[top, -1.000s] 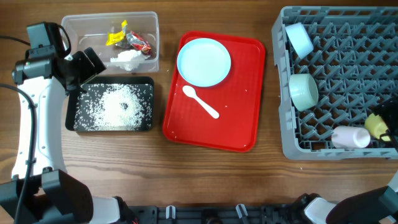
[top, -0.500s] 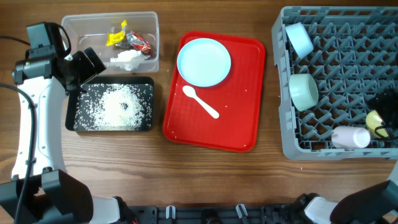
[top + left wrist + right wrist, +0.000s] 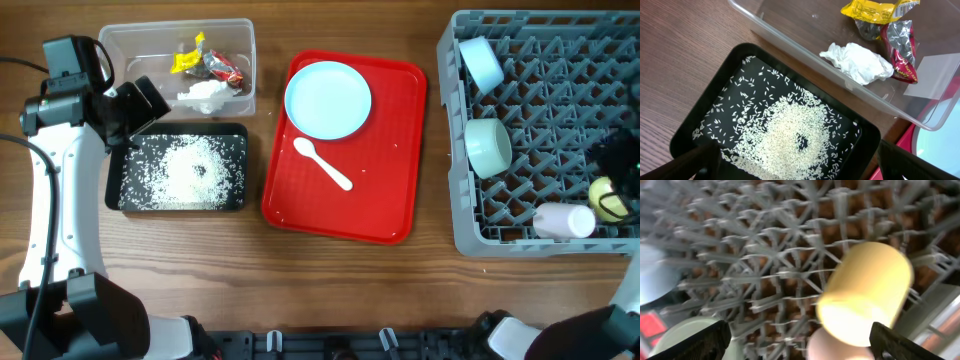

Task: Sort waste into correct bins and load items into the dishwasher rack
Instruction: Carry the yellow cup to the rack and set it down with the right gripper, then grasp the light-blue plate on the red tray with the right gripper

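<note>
The grey dishwasher rack holds two pale blue-green bowls, a yellow cup on its side and a whitish cup. My right gripper is open and empty above the yellow cup; the view is blurred. A pale blue plate and a white spoon lie on the red tray. My left gripper is open and empty over the black tray of rice grains. The clear tub holds a yellow wrapper, a dark red wrapper and a tissue wad.
The black tray sits just in front of the clear tub at the left. The red tray lies between them and the rack. Bare wooden table runs along the front.
My right gripper has shifted slightly above the yellow cup, which stays lying in the rack. The left arm has not moved.
</note>
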Available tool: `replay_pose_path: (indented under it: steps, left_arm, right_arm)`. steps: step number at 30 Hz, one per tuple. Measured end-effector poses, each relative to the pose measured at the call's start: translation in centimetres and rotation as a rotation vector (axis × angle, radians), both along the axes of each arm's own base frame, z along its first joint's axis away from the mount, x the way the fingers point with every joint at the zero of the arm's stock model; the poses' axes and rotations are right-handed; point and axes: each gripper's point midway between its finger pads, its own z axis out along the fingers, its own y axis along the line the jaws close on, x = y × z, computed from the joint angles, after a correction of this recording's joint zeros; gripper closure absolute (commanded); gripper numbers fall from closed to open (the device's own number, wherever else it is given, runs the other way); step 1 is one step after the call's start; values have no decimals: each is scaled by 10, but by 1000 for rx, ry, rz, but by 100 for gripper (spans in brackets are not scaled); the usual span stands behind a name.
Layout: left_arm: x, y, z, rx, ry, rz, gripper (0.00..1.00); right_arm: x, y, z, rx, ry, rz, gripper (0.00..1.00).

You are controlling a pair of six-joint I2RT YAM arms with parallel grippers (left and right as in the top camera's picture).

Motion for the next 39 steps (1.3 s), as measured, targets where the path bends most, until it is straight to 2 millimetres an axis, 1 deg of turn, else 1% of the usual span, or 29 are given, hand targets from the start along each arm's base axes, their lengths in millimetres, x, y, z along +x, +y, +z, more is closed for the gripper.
replay_pose_path:
  steps: [1, 3, 6, 7, 13, 16, 18, 19, 20, 22, 23, 24, 25, 26, 27, 28, 29, 30, 31, 32, 33, 34, 35, 36, 37, 38, 39]
  left_arm:
    - [0, 0, 0, 0, 0, 0, 0]
    - [0, 0, 0, 0, 0, 0, 0]
    - [0, 0, 0, 0, 0, 0, 0]
    - [0, 0, 0, 0, 0, 0, 0]
    - [0, 0, 0, 0, 0, 0, 0]
    - [0, 0, 0, 0, 0, 0, 0]
    - [0, 0, 0, 0, 0, 0, 0]
    - [0, 0, 0, 0, 0, 0, 0]
    - [0, 0, 0, 0, 0, 0, 0]
    - [0, 0, 0, 0, 0, 0, 0]
    - [0, 0, 0, 0, 0, 0, 0]
    - [0, 0, 0, 0, 0, 0, 0]
    - [0, 0, 0, 0, 0, 0, 0]
    - [0, 0, 0, 0, 0, 0, 0]
    - [0, 0, 0, 0, 0, 0, 0]
    - [0, 0, 0, 0, 0, 0, 0]
    - [0, 0, 0, 0, -1, 0, 0]
    - [0, 0, 0, 0, 0, 0, 0]
    - [0, 0, 0, 0, -1, 0, 0]
    - [0, 0, 0, 0, -1, 0, 0]
    - [0, 0, 0, 0, 0, 0, 0]
    - [0, 0, 0, 0, -1, 0, 0]
    - [0, 0, 0, 0, 0, 0, 0]
    - [0, 0, 0, 1, -2, 0, 0]
    - [0, 0, 0, 0, 0, 0, 0]
    - [0, 0, 0, 0, -1, 0, 0]
    - [0, 0, 0, 0, 0, 0, 0]
  right_arm:
    - [4, 6, 1, 0, 1, 22, 8]
    - [8, 12, -5, 11, 18, 49, 7]
    - [8, 10, -32, 50, 96, 45, 7]
    - [7, 9, -36, 56, 110, 43, 7]
    - [-4, -3, -40, 35, 156, -31, 5]
    - [-15, -17, -39, 38, 153, -116, 4]
    - [-18, -25, -33, 30, 125, -156, 4]
    - [-19, -28, -25, 18, 101, -176, 4]
    - [-17, -30, -12, -1, 69, -185, 4]
    - [-10, -26, 18, -19, -1, -166, 4]
    - [1, -19, 41, -34, -69, -117, 3]
    - [17, 5, 78, -54, -178, -9, 2]
    - [28, 29, 100, -65, -242, 78, 2]
    - [39, 64, 119, -68, -299, 192, 2]
    - [49, 98, 129, -56, -333, 295, 1]
    - [62, 146, 134, -39, -355, 432, 1]
    - [71, 182, 133, -20, -360, 531, 1]
    - [84, 220, 129, -19, -360, 611, 0]
    - [93, 250, 123, -11, -362, 675, 1]
    - [107, 289, 107, 7, -335, 747, 0]
    - [117, 314, 92, 20, -299, 789, 0]
    - [134, 343, 66, 28, -225, 835, 1]
    - [146, 355, 56, 21, -202, 849, 1]
    - [158, 367, 37, 14, -142, 859, 0]
    - [176, 378, 13, 1, -76, 862, 0]
    - [181, 378, -5, -4, 2, 854, 0]
    - [190, 377, -23, -12, 55, 836, 0]
